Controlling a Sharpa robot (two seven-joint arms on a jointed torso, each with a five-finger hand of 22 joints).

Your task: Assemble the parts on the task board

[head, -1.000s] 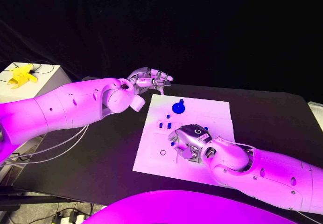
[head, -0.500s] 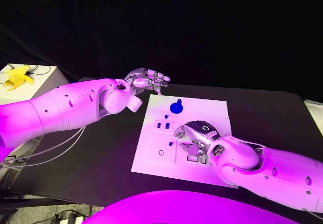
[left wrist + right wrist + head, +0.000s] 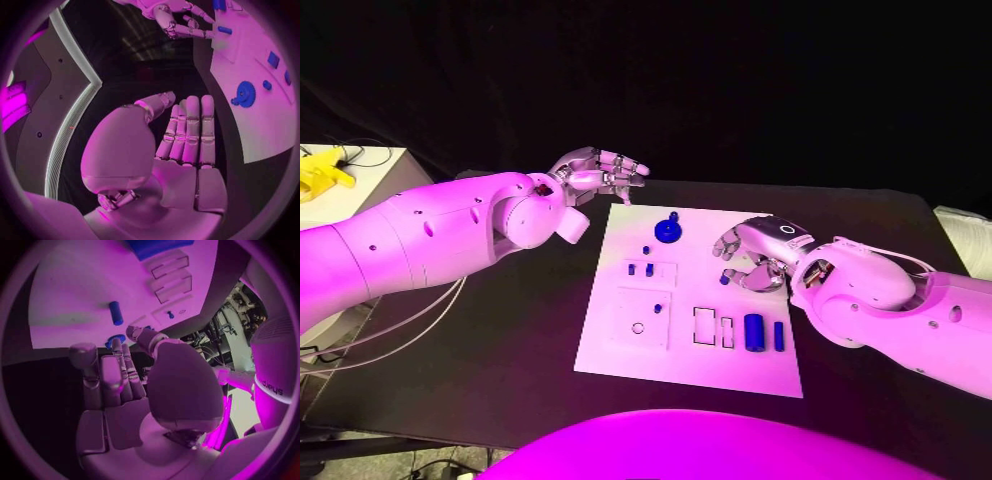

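White rectangular task board [image 3: 689,372] flat at the middle of the black table [image 3: 516,330], long side running away from the robot.

Round blue toothed gear with a raised knob [image 3: 669,231] seated near the far edge of the board, apparently on its own post. Two small blue pegs [image 3: 639,268] standing side by side inside a square outlined field on the left half. Small dark ring [image 3: 638,326] inside the next outlined field towards the robot. Two narrow rectangular slots [image 3: 705,325] just right of the ring; nothing blue visible in either. Thick blue cylinder [image 3: 754,332] and thin blue bar [image 3: 779,336] lying parallel just beside those slots, probably staged for insertion and not yet fitted. One small blue piece [image 3: 720,279] on the board, near the fingertips of the right hand.

Right hand [image 3: 759,262] poised over the right half of the board, fingers curled downward. Cannot tell whether anything is pinched at the fingertips; palm bare in the right wrist view. Judged purpose of this pose: a pick or placement near the small blue piece.

Left hand [image 3: 599,170] raised off the board beyond its far left corner, fingers extended side by side, nothing held; judged parked clear of the working area.
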